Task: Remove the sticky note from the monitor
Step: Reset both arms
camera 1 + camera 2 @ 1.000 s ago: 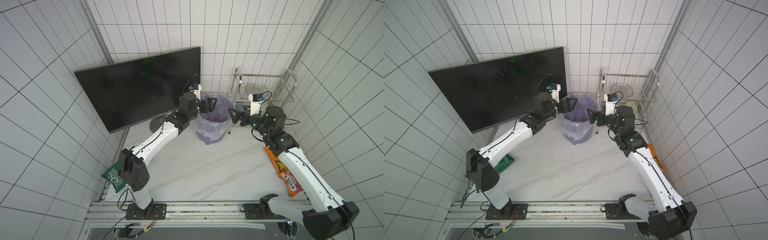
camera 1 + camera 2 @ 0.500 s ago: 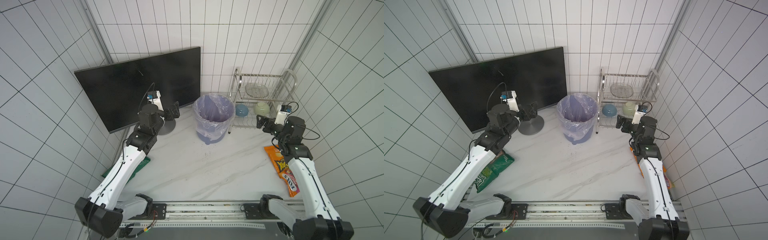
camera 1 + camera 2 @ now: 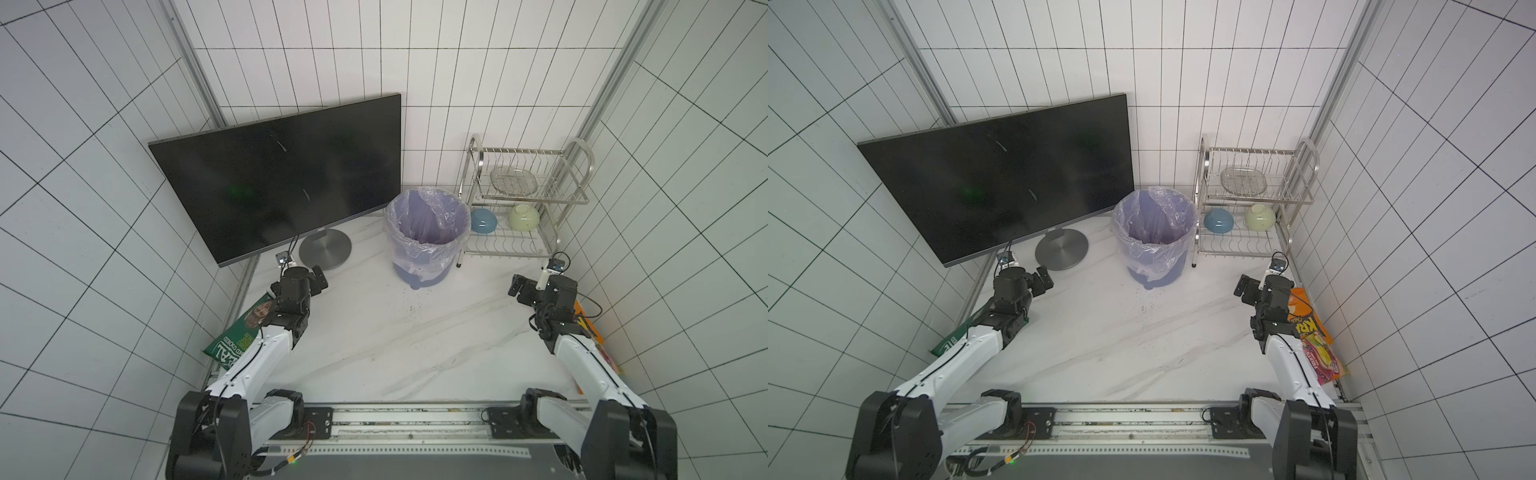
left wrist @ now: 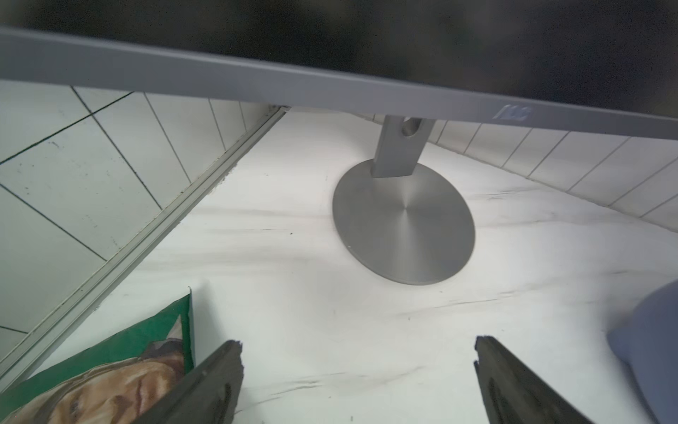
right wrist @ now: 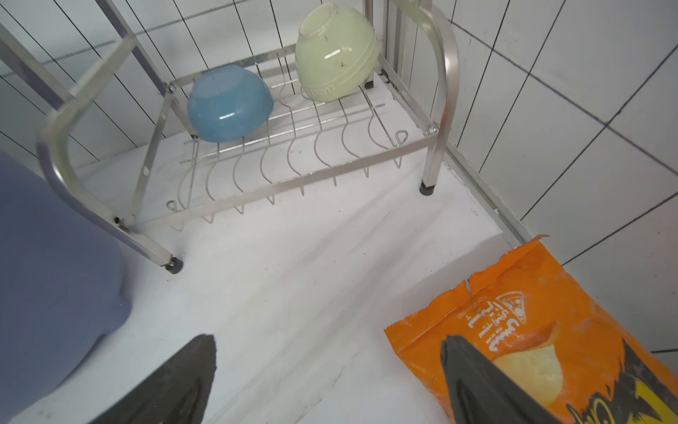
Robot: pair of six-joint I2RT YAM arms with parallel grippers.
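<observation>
one monitor (image 3: pixel 282 183), two bowls (image 3: pixel 483 220) (image 3: pixel 523 217), two hands (image 3: pixel 319 277) (image 3: pixel 518 286)

**White marble-look tabletop and its load**

The tabletop (image 3: pixel 395 353) is white with faint grey veins, walled by tile on three sides. At the back left the monitor (image 3: pixel 274 183) stands on its round grey base (image 3: pixel 325 249), which lies flat on the surface. Just beside it to the right stands a blue-violet bin (image 3: pixel 419 270) lined with a clear plastic bag. In front of the bin, dark crumbs (image 3: pixel 411 309) are scattered. A two-tier metal dish rack (image 3: pixel 507 252) stands on its feet in the back right corner. A green snack bag (image 3: pixel 239 336) lies flat along the left edge. Along the right edge lie an orange chip bag (image 3: pixel 1308 326) and, nearer the front, a red-pink candy bag (image 3: pixel 1323 361).
</observation>
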